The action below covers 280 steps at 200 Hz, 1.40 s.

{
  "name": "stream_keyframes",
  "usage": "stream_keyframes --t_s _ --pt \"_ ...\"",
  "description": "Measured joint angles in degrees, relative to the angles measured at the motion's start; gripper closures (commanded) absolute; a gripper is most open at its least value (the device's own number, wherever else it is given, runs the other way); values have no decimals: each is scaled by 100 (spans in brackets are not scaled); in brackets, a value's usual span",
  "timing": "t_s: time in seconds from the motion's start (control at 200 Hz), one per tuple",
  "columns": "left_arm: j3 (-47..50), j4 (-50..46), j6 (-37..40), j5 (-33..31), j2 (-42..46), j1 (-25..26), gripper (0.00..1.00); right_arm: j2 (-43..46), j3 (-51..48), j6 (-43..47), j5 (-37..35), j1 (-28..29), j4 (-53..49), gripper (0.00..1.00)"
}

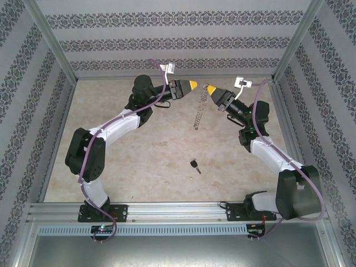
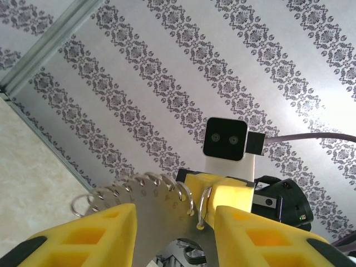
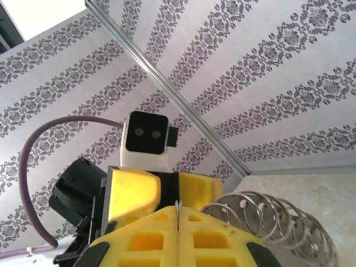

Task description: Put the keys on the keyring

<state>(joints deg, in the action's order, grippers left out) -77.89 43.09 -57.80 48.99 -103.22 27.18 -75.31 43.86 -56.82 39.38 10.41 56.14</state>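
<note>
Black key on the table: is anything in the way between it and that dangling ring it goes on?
Nothing visible is. The key lies alone on the table, and the keyring hangs from the right gripper farther back.

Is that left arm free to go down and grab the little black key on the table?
Probably yes. The key lies alone on the bare table, nothing over it, and the left gripper stands open above, while the right gripper holds the keyring.

It was a lab robot cell: a beige counter (image 1: 139, 161) boxed in by damask-papered panels (image 1: 167, 33) on aluminium posts (image 1: 53, 41), with two arms (image 1: 119, 125) bolted to a rail (image 1: 167, 210) at its near edge.
</note>
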Motion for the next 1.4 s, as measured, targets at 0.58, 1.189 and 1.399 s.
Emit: stream_keyframes --t_s 0.58,1.189,1.399 --pt "0 546 -367 -87 -101 136 61 -363 243 -116 -310 223 157 100" --pt "-11 697 -470 -127 -229 214 75 -503 260 -201 -343 262 358 100" --pt "-13 776 -566 -162 -271 212 90 -522 260 -249 -343 262 413 100"
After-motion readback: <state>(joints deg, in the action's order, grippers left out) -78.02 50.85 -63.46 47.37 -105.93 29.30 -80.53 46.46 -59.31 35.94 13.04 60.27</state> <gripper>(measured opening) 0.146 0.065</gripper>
